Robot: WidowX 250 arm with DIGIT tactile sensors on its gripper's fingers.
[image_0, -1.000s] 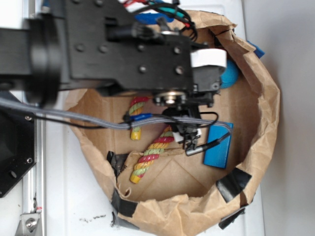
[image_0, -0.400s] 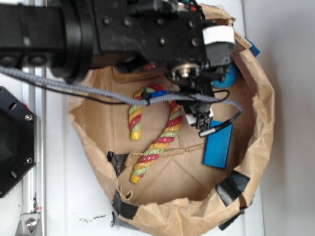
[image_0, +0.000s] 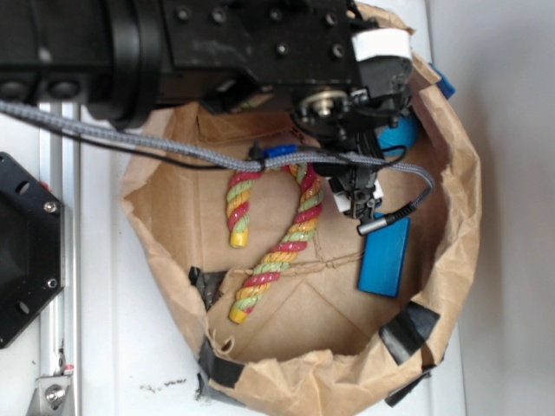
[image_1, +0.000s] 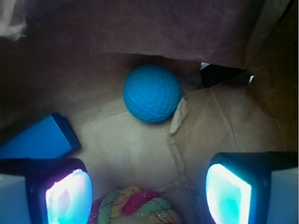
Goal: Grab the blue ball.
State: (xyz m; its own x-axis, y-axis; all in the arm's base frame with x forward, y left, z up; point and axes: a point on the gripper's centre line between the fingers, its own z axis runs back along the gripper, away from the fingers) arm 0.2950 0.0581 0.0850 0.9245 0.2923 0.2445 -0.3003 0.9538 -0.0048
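Note:
The blue ball (image_1: 152, 93) is a small dimpled teal sphere resting on the brown paper floor against the bag's wall, straight ahead of my gripper (image_1: 148, 193). The gripper is open, its two lit pads standing wide apart with only paper and a bit of rope between them. The ball lies beyond the fingertips, untouched. In the exterior view only a sliver of the blue ball (image_0: 401, 135) shows at the bag's right side, mostly hidden under the black arm (image_0: 260, 52).
A flat blue block (image_0: 384, 256) lies near the ball, seen at the left as blue block (image_1: 37, 137). A multicoloured rope (image_0: 295, 230) lies in the bag's middle, its bend near the jaws. The paper bag's walls (image_0: 460, 199) rise all round.
The arm has shifted toward the bag's far right side, closer to the ball, uncovering more of the rope. The block and rope have not moved.

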